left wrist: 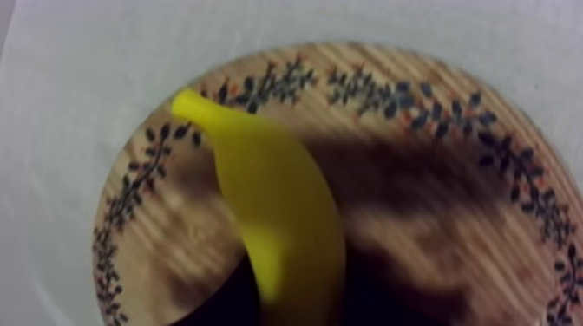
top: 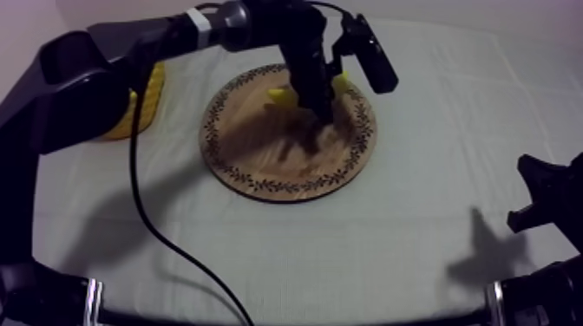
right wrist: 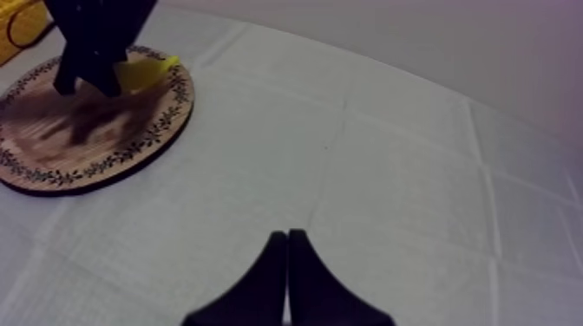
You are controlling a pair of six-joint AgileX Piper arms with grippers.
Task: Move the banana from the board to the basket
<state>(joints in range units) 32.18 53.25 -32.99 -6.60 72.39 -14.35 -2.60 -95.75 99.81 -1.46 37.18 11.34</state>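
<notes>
our left gripper (top: 317, 102) stands at the banana (left wrist: 278, 225), over the wooden board (top: 260, 163); the banana is in its grip. our right gripper (right wrist: 288, 236) is pressed together. the yellow basket (top: 149, 91) has its inside hidden.

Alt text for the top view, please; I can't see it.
The left gripper is down at the banana on the far side of the wooden board. The yellow basket sits left of the board; the right arm rests at lower right.
</notes>
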